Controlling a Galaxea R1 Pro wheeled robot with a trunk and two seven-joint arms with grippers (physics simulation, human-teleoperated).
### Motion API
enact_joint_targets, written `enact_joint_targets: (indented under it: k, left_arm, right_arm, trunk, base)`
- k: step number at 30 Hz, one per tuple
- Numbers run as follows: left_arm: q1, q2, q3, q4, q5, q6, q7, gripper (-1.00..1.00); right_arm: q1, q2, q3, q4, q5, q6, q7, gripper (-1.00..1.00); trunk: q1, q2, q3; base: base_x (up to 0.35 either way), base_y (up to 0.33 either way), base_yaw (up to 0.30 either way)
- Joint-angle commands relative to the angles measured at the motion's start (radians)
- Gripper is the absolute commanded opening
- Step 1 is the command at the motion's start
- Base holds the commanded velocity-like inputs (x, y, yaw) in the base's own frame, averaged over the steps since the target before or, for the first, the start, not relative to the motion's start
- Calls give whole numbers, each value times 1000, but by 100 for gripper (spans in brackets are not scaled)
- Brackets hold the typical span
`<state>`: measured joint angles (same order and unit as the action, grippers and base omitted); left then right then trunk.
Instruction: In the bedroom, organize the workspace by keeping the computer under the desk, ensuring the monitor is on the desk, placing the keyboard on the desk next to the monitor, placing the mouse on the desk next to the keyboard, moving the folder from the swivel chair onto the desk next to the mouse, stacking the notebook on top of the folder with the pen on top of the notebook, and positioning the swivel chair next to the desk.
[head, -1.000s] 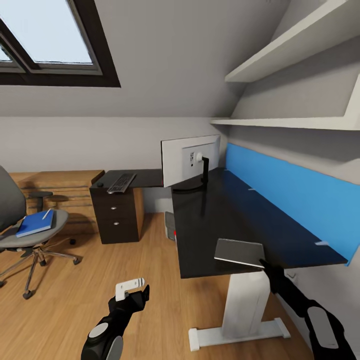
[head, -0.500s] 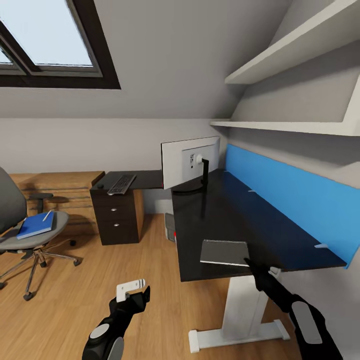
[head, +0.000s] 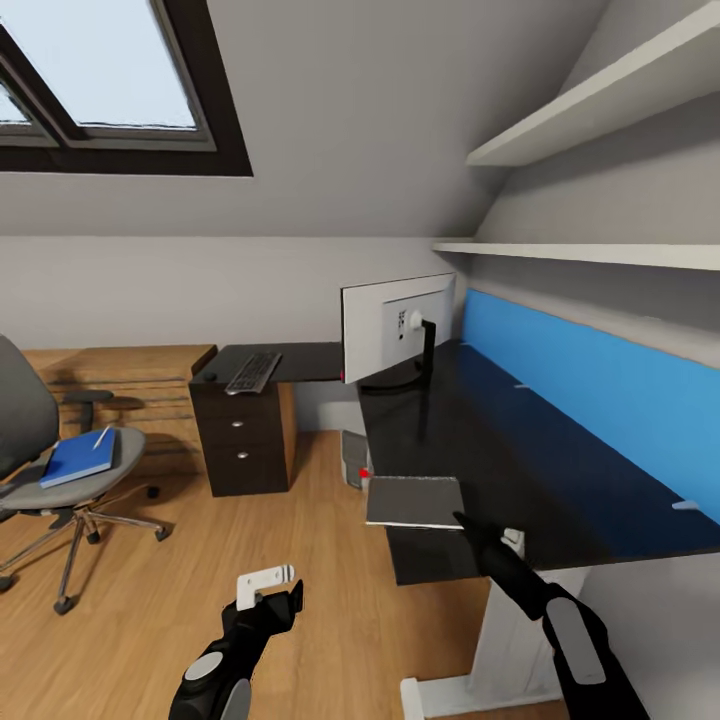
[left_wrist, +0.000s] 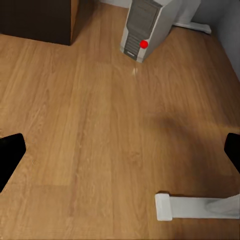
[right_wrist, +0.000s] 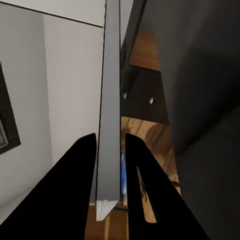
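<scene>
The right gripper (head: 462, 520) has its jaws clamped on a grey notebook (head: 414, 501) at the bench (head: 480, 440) edge. The left gripper (head: 270, 585) hangs over the floor, jaws spread wide and empty. A blue folder (head: 80, 457) lies on the swivel chair (head: 40, 470).

flat grey notebook (head: 414, 501) clamped edge-on between right pincer (head: 466, 522) fingers, held level, jutting beyond the tips, overhanging black desk (head: 520, 470) front edge.

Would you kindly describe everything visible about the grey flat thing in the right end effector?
The notebook is a thin, flat grey rectangle with a pale edge. The right end effector grips its near corner, fingers shut on both faces. It is held level, partly over the desk edge, overhanging the floor; contact with the desk cannot be told.
</scene>
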<state>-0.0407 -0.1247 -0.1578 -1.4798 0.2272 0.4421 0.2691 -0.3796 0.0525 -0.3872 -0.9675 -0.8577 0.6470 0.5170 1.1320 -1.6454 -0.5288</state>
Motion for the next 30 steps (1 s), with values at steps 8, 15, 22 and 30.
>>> enact_joint_targets:
  k: [8, 15, 22, 30]
  left_arm:
    - [-1, 0, -2, -1, 11, 3, 12, 100]
    - [-1, -1, -2, 1, 8, 2, 13, 100]
    - [-1, -2, -13, 1, 8, 3, 14, 100]
    - [-1, -1, -20, 3, 9, 3, 11, 100]
  right_arm:
    - [-1, 5, -4, 0, -1, 7, 30, -100]
    - [-1, 18, -3, 2, -2, 6, 18, -100]
    - [-1, 37, -4, 3, 1, 6, -30, -100]
    - [-1, 37, -4, 3, -2, 8, -36, -100]
  trunk:
    - [0, -1, 0]
    - [0, -1, 9]
    - [0, -1, 11]
    - [-4, 6, 14]
  base:
    - [184, 299, 0]
    - [249, 250, 138]
    - [264, 235, 251]
    - [265, 234, 211]
